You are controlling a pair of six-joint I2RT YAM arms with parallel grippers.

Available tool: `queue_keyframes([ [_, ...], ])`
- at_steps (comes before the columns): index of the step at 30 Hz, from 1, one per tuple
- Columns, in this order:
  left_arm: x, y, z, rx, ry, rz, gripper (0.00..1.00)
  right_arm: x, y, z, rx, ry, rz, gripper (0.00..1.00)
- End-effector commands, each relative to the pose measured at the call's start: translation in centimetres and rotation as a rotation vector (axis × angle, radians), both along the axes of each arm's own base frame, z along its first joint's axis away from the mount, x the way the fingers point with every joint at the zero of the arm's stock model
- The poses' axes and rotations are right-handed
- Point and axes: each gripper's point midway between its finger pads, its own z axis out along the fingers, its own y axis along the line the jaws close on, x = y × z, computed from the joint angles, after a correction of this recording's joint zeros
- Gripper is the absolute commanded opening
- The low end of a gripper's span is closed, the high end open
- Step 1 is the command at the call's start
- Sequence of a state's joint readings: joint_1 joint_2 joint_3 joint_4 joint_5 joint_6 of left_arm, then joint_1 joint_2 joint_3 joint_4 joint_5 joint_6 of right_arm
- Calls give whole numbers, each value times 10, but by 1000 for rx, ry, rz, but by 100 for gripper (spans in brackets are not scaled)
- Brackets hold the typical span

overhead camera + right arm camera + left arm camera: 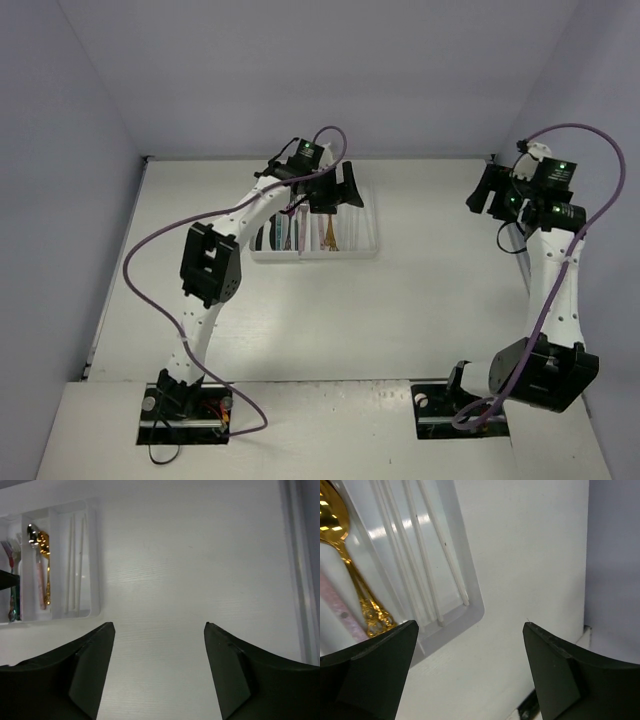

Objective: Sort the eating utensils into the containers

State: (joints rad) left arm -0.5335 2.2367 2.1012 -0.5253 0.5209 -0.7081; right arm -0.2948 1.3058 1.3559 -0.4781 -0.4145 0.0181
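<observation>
Presently the left gripper point(335, 188) hangs over the tray point(315, 256), toward its 1 o'clock corner, with its jaws apart and nothing between them. The utensils lie inside the tray, long axes running 12 to 6 along the compartments in the overhead view. From the left wrist camera, the chopsticks point(445, 545) fill the end compartment at 11 o'clock from the jaws. A gold spoon point(330, 510) and a pink handle point(335, 605) lie in the next compartment over. No utensil is seen loose on the table point(400, 300), so the sort is judged complete or close to it.

The right gripper point(159, 625) stands well apart at the tray's 3 o'clock, jaws apart and empty. The left arm is the nearer. No brand, label or legible writing is found.
</observation>
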Motion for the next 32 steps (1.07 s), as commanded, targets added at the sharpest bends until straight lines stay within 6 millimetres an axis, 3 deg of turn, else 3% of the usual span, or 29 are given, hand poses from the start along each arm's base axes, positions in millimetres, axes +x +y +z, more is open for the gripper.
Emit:
queue_keyframes([
  [1,10,97,137,103,-433,70,85,33,24,8,-106,-68,142,81],
  [3,16,143,131,185,-420,117,85,45,41,1,-129,-64,207,93],
  [8,10,285,106,392,-329,237,85,82,65,-23,-173,-41,301,100],
  [11,-5,342,104,481,-336,296,85,101,81,-38,-171,-23,344,100],
  [14,-20,381,95,609,-322,352,85,116,87,-58,-172,10,358,100],
  [17,-36,397,76,695,-276,365,85,124,87,-72,-159,37,349,100],
  [20,-51,401,61,721,-240,368,85,123,96,-80,-169,47,360,100],
  [22,-60,404,40,739,-202,371,85,119,95,-88,-184,64,354,100],
  [26,-67,412,9,780,-137,392,85,112,91,-95,-208,84,349,100],
  [32,-60,409,3,750,-127,429,85,104,88,-91,-225,79,343,100],
])
